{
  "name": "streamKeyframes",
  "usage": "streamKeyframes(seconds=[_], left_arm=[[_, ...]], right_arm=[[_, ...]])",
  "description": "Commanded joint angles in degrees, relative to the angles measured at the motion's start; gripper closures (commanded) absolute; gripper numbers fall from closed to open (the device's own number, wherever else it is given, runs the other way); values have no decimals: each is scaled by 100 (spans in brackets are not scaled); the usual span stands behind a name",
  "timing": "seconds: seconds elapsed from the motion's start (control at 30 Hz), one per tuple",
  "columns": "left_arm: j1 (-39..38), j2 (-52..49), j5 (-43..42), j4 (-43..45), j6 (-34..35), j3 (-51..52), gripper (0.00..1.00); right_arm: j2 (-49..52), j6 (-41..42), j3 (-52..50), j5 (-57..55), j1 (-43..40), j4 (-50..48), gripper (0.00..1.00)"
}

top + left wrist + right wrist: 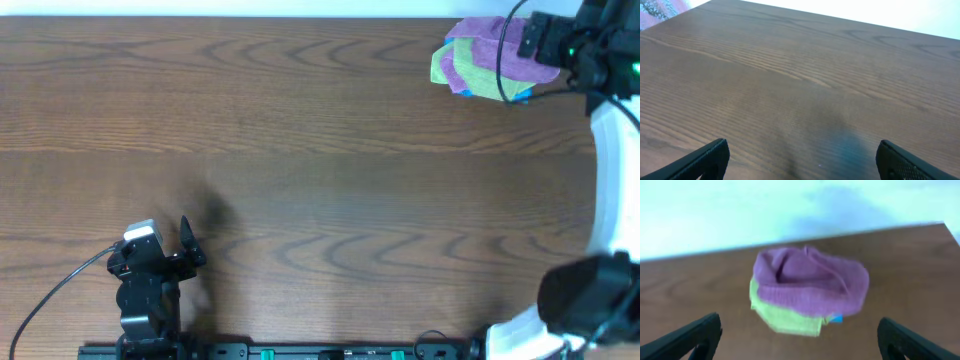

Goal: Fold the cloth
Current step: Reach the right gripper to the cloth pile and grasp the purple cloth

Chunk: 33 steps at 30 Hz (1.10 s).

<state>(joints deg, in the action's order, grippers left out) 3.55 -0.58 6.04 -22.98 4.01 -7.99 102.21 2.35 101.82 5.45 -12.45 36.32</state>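
Bunched and rumpled on top of the lime-green cloths (785,317), at the far right corner of the table (300,150): the cloth (810,280), light purple. Just beside those green cloths, on their right: the right gripper (797,322), jaws spread wide, nothing held. Seen from the right wrist, the cloth ahead and centred between both fingers (695,335), clear of each. Well apart from the green cloths, diagonally across at the near left: the left gripper (802,145), likewise wide and empty above bare wood.
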Motion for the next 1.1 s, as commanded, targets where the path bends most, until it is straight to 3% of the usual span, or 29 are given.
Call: streamKeyframes(seconds=[0.0,0.47,0.83,1.07], left_arm=[[22,33,48,-33,-83,114,5],[22,33,48,-33,-81,114,5],[22,33,48,-35,-81,114,5],[22,33,48,-33,-83,114,5]], right_arm=[[378,15,146,28,-57,-267,1],[1908,354,146,63,-55,-1676,1],[2396,402,146,59,-70,-1784,1],[2433,400,146,59,-66,-1753,35]])
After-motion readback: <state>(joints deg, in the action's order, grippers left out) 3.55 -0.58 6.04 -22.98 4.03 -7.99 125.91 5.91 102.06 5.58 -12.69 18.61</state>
